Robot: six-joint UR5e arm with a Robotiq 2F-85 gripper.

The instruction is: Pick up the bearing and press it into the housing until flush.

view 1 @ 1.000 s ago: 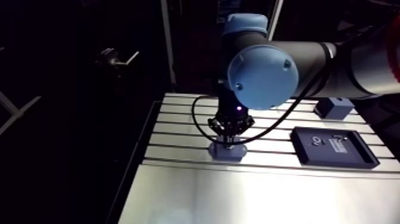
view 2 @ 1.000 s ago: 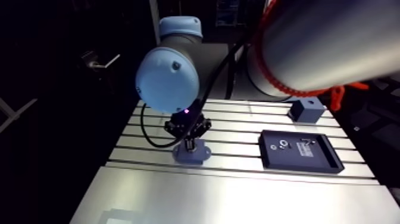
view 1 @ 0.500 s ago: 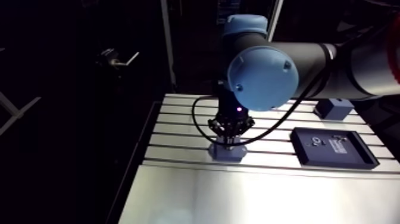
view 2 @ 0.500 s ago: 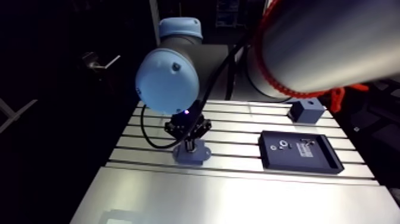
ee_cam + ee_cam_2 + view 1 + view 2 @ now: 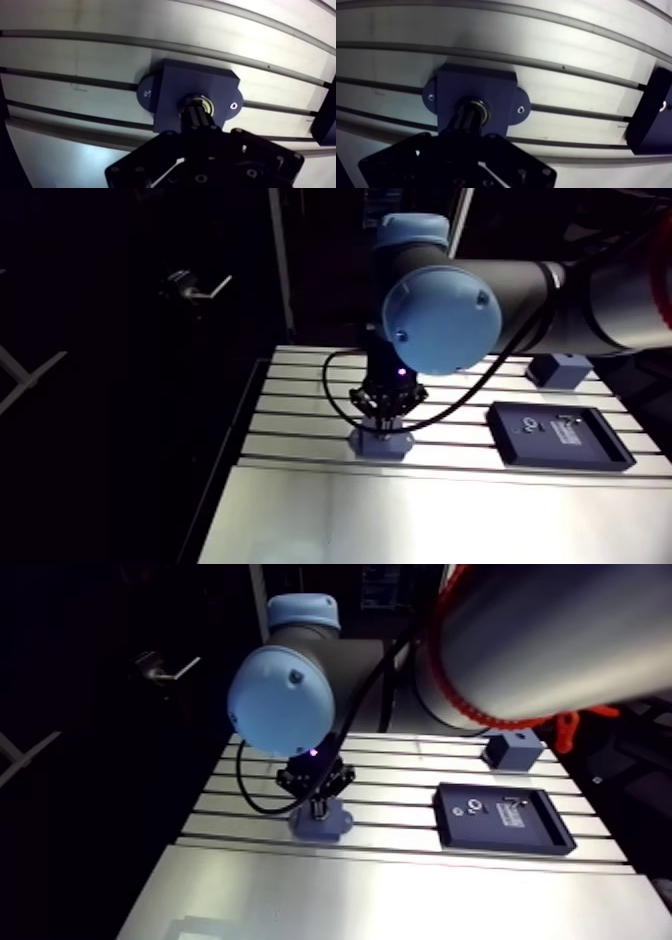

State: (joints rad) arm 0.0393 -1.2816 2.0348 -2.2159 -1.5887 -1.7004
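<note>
A dark blue housing with two screw ears sits on the slotted table, near the smooth front plate in the arm view. The bearing shows as a silver ring in the housing's bore. My gripper stands straight above it. Its fingers are shut together, and their tips rest on the middle of the bearing. The tips hide the bearing's centre, so I cannot tell how deep it sits.
A black tray holding small parts lies to the right of the housing, and its edge shows beside the gripper. A small blue block stands at the back right. A smooth metal plate covers the table's front.
</note>
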